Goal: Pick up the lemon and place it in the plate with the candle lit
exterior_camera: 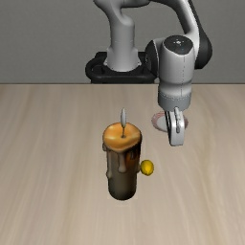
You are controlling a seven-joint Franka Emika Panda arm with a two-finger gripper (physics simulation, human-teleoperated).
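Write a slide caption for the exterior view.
Franka gripper hangs over a pinkish plate; a small lemon lies beside the brown candle on the wooden table.

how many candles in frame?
1. The candle stands mid-table, with the lemon beside its base on the exterior view's right. The tool could hide something small behind it.

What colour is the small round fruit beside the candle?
Yellow; the small round lemon shows best in the exterior view, beside the dark brown wax candle.
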